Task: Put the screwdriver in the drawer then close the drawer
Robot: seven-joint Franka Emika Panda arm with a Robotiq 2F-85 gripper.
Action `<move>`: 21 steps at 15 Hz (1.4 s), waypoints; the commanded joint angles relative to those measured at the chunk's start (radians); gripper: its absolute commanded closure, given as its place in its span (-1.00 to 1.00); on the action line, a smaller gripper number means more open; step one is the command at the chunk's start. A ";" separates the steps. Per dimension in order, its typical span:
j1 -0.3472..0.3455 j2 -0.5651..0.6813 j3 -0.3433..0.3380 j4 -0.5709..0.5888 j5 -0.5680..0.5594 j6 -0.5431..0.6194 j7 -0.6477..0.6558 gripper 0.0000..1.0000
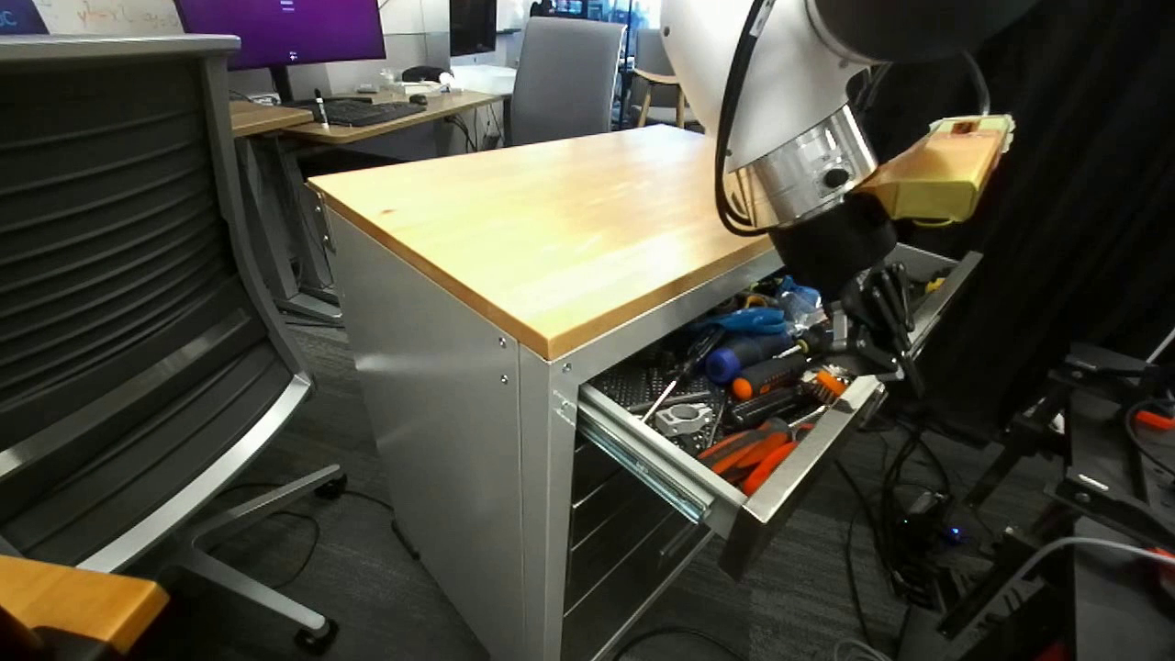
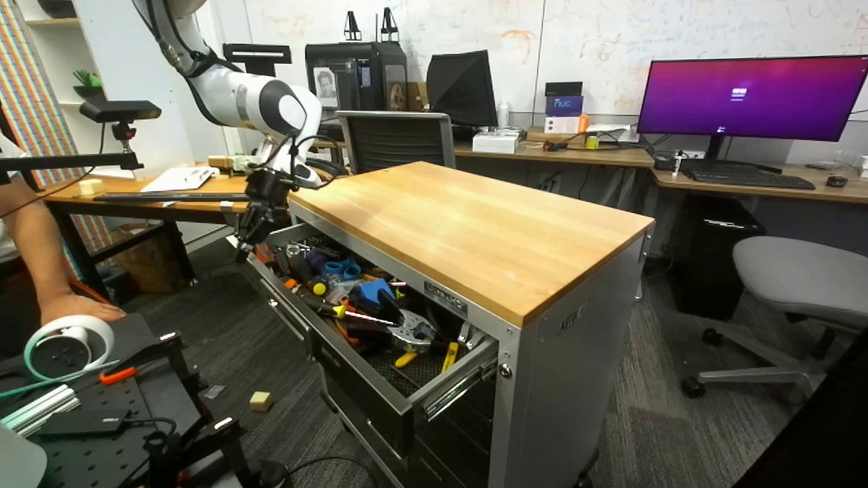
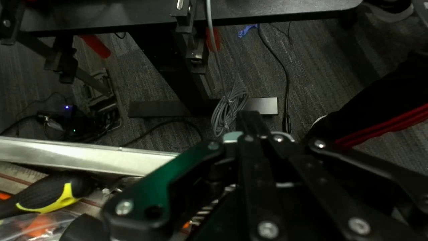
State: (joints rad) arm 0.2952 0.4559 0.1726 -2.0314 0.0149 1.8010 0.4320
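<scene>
The drawer is pulled out below the wooden top, its front rim showing in both exterior views (image 1: 817, 448) (image 2: 369, 371) and in the wrist view (image 3: 83, 155). It is full of tools. A black handle with a yellow band, which fits the screwdriver, lies among them in the wrist view (image 3: 50, 192); a similar handle shows in an exterior view (image 2: 325, 308). I cannot be sure of its size. My gripper (image 1: 909, 372) is at the drawer's front rim, also seen in an exterior view (image 2: 243, 251). In the wrist view its fingertips (image 3: 249, 118) are together, empty, beyond the rim over the floor.
Blue, orange and red tools (image 1: 753, 450) fill the drawer. The wooden top (image 1: 551, 211) lies above it. A black cart (image 2: 115, 413) and a seated person (image 2: 51, 271) are in front of the cabinet. Chairs (image 1: 119, 229) (image 2: 800, 278) stand around. Cables lie on the floor.
</scene>
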 commanded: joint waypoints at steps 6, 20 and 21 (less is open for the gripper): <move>0.018 0.118 -0.029 0.147 0.042 -0.059 0.048 1.00; 0.038 0.145 -0.057 0.206 0.042 0.075 0.128 1.00; 0.040 0.142 -0.056 0.211 0.039 0.094 0.129 1.00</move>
State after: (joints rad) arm 0.3105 0.5717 0.1321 -1.8749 0.0553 1.7761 0.5410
